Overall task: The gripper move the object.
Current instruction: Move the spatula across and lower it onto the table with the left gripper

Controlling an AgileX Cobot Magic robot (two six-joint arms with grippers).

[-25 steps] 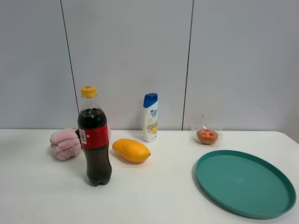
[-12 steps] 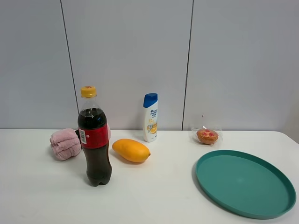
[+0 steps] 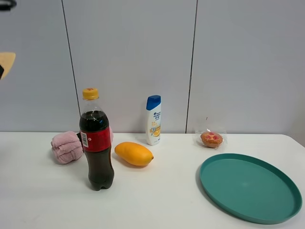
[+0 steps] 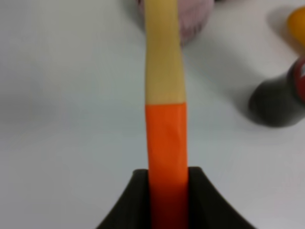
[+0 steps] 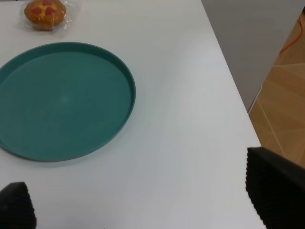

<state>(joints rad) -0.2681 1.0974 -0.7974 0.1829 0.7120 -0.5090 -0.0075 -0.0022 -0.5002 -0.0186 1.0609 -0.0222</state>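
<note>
Lift appears done: your left claw (image 4: 167,174) clamps the spatula (image 4: 165,86) by its orange handle, high above the bench (image 3: 157,200), left of the cola bottle (image 3: 96,143). Your right claw (image 5: 143,200) gapes empty. Set-down is outstanding.

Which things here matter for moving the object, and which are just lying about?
In the job:
left gripper, shut on the handle
spatula

Lying about:
cola bottle
mango
pink cloth
shampoo bottle
wrapped pastry
teal plate
</note>
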